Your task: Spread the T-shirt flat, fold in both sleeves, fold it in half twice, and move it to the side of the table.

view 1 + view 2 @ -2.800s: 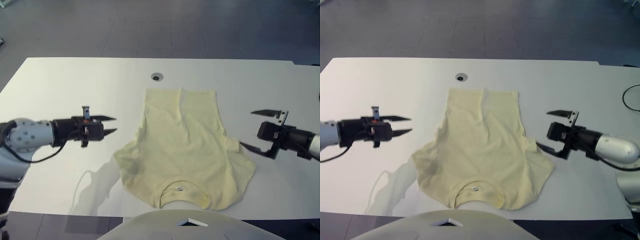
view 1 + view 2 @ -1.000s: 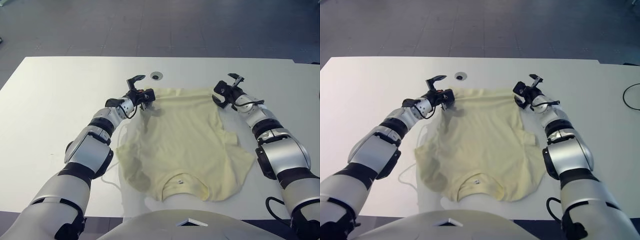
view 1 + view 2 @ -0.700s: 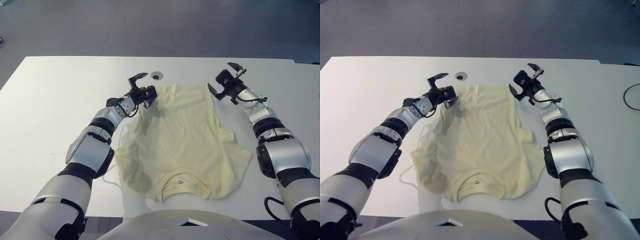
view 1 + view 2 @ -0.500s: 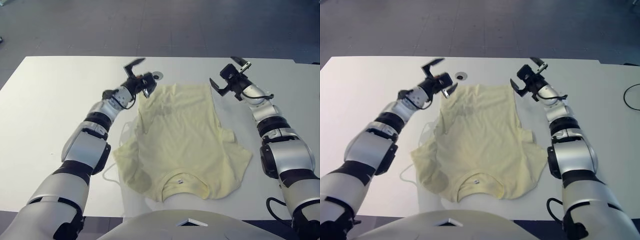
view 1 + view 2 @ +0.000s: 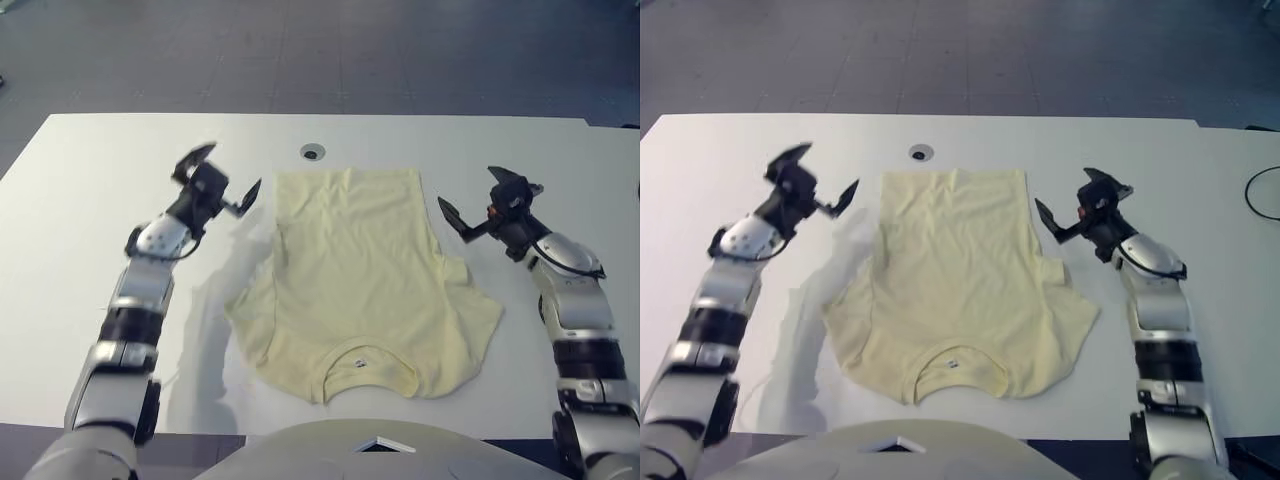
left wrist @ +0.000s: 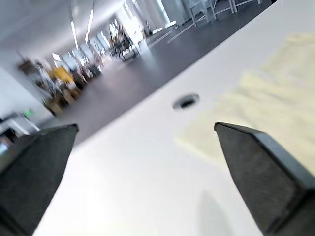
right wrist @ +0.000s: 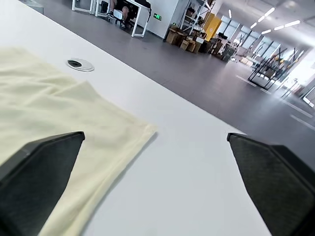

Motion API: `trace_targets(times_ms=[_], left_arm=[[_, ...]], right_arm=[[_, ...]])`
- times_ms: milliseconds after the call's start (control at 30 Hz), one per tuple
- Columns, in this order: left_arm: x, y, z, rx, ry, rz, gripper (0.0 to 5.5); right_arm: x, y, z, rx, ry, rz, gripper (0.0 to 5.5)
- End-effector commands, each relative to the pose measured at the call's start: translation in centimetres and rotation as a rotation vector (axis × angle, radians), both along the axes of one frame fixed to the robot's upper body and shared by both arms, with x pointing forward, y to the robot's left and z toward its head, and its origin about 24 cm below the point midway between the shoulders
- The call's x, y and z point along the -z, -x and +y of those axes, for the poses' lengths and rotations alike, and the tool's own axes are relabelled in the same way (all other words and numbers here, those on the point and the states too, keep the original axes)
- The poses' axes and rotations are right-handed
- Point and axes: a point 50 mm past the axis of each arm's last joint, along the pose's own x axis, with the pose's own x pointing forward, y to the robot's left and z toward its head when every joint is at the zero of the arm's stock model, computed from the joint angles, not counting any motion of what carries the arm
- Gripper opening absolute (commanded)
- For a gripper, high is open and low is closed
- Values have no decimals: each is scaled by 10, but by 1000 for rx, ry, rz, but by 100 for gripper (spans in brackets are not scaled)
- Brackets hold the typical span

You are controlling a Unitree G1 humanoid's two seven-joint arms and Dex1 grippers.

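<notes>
Left eye view: pale yellow T-shirt [image 5: 355, 280] lies in the middle of the white table [image 5: 90, 140], long axis running from far edge to near edge. Hem [image 5: 348, 176] points at the far edge, just short of the cable hole [image 5: 313, 152]; collar [image 5: 365, 372] sits at the near edge. Body looks mostly flat, with a few light creases down the left side. Left sleeve [image 5: 250, 318] and right sleeve [image 5: 482, 318] stick out sideways close to the near edge, neither folded in yet.

Left gripper [image 5: 225, 172] hovers off the hem's left corner, a little apart from the cloth, fingers wide apart, nothing in them. Right gripper [image 5: 467, 190] hovers just beside the shirt's right side edge, slightly nearer the near edge than the hem, fingers also spread and empty. Left wrist view shows a hem corner and the hole in the gap between its fingers. Right wrist view shows the other hem corner, cloth flat on the table.

Key relation: both grippers flank the hem end, while the sleeves lie back toward the near edge from each. Each arm is nearer its own-side sleeve, and the right gripper looks closer to its sleeve than the left. Spreading seems about done, so sleeve folds likely come next: each gripper would go toward the near edge, then carry its sleeve inward across the long axis.
</notes>
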Motion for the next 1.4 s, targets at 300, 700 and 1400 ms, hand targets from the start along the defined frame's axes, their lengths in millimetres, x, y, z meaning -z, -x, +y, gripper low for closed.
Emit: trace_targets(times_ms=[300,700,1400], left_arm=[[-14,139,5,-107,440,527,537],[9,166,4,-159,403,786,329],[28,151,0,-158,499,869,281]], right_arm=[[-14,61,19,10,-214,106,540],[-16,69,27,-8,-201,138,540],[-15,73,30,-18,-168,138,540]])
